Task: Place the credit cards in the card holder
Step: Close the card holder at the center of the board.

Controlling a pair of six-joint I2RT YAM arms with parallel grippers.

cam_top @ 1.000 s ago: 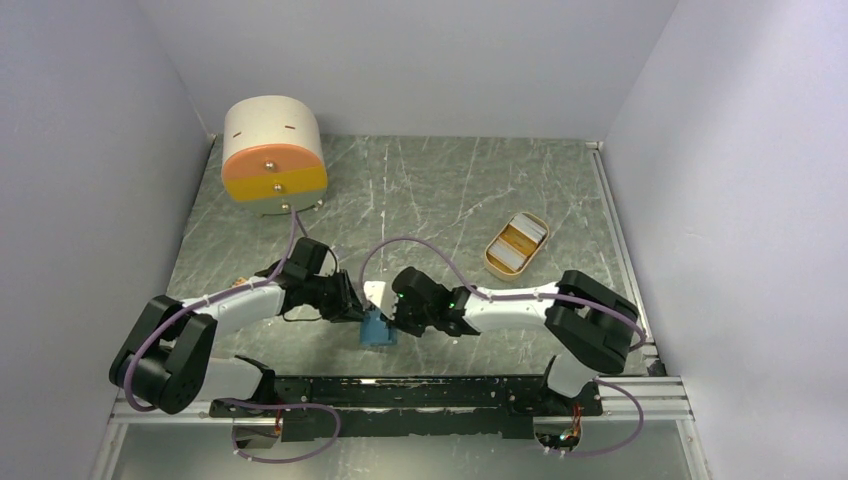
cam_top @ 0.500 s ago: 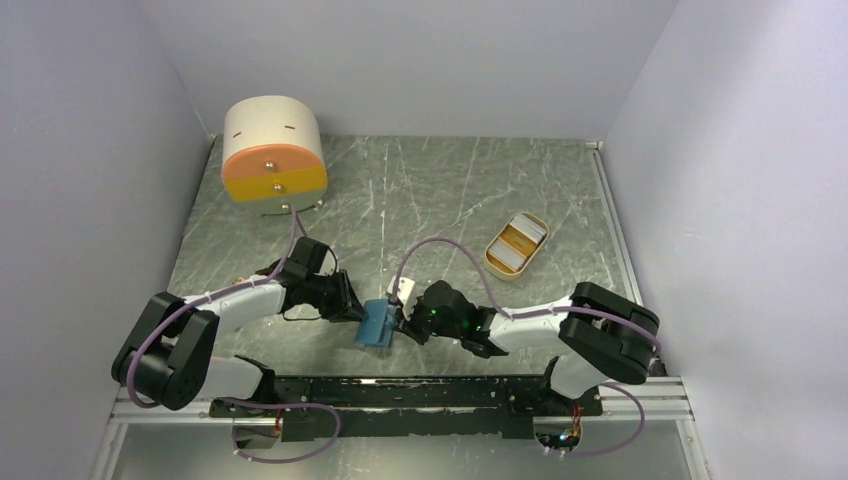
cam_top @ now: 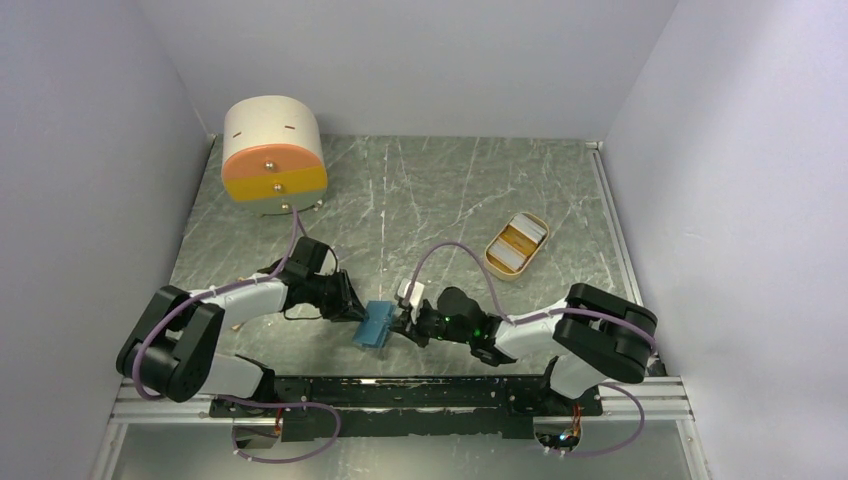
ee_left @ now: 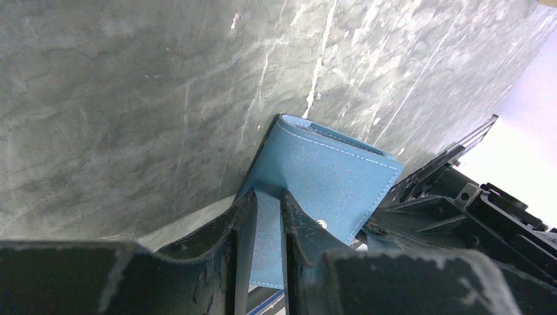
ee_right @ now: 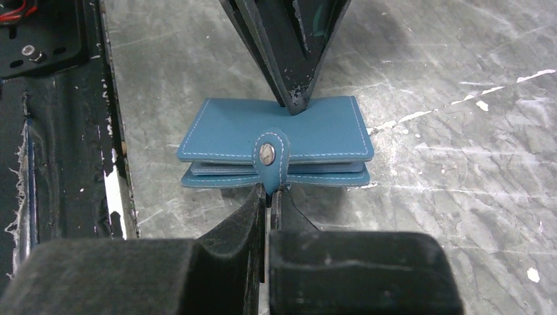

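Note:
The card holder (cam_top: 377,325) is a closed blue wallet near the table's front edge. My left gripper (cam_top: 352,308) is slightly open on top of its left part; in the left wrist view (ee_left: 268,197) the fingertips rest on a blue cover of the wallet (ee_left: 328,174). My right gripper (cam_top: 405,322) is at its right side. In the right wrist view (ee_right: 269,191) the jaws are shut on the lower end of the snap tab (ee_right: 267,154), which is still snapped over the wallet (ee_right: 223,128). The credit cards (cam_top: 515,245), orange-yellow and whitish, lie in the tray at the right.
An oval tan tray (cam_top: 494,262) sits right of centre. A round cream and orange drawer box (cam_top: 272,155) stands at the back left. A black metal rail (cam_top: 400,392) runs along the front edge, close to the wallet. Grey walls enclose the table.
My right arm has swung slightly higher and rightward, its gripper now at the wallet's right side. The wallet has tilted and shifted slightly left. My left gripper has held its place.

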